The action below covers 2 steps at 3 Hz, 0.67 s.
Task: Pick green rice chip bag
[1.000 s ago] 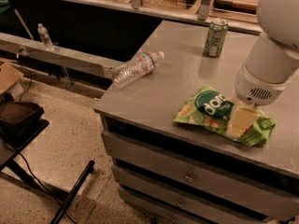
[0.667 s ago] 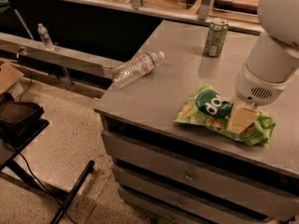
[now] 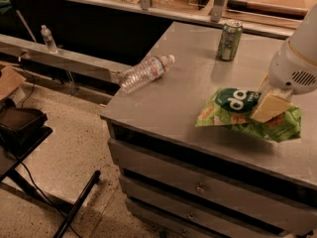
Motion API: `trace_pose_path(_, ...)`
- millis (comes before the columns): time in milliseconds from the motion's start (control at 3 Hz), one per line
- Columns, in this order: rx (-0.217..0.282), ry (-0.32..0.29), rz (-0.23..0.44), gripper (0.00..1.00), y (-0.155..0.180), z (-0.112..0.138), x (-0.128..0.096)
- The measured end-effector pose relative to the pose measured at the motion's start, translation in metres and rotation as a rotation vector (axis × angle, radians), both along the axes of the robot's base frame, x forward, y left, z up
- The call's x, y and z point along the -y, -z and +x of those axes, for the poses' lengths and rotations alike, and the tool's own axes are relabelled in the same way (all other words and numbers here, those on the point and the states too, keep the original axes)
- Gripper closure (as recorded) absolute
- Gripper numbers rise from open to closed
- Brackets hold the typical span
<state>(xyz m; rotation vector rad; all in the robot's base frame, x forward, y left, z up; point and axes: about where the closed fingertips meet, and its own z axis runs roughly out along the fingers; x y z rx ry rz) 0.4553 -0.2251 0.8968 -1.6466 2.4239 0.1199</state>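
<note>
Far left: I am seeing a small clear bottle [image 3: 48,37] standing upright on a long grey ledge [image 3: 74,59], well apart from everything on the table.
Lower left: a black stand [image 3: 20,129] is sitting on the speckled floor [image 3: 64,182], with a dark leg angling out toward the drawers.
Table: I am looking at a grey metal table [image 3: 181,100] with drawers [image 3: 198,188] stacked under its front edge.
Left of the tabletop: a clear plastic water bottle [image 3: 143,73] is lying on its side near the left corner, its cap pointing toward the back right.
Back of the tabletop: a green soda can [image 3: 230,40] is standing upright, apart from both the bottle and the bag.
Task item: the green rice chip bag [image 3: 233,100] is held crinkled in the gripper above the front right of the tabletop, its dark-green round patch facing up. It is clear of the surface.
End effector: the gripper [image 3: 267,111] is sitting over the right half of the bag. One tan finger [image 3: 270,104] is pressing across the top and the other is hidden behind it, so I am reading the jaws as closed down onto the bag.
Far right: the white arm [image 3: 297,68] is coming in from the upper right edge, above the bag.
</note>
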Motion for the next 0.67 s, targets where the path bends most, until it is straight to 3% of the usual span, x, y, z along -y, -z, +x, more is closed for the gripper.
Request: trace_pose_path(667, 0.146, -0.027, 0.225, 1.00, -0.056, 0.008, -0.005)
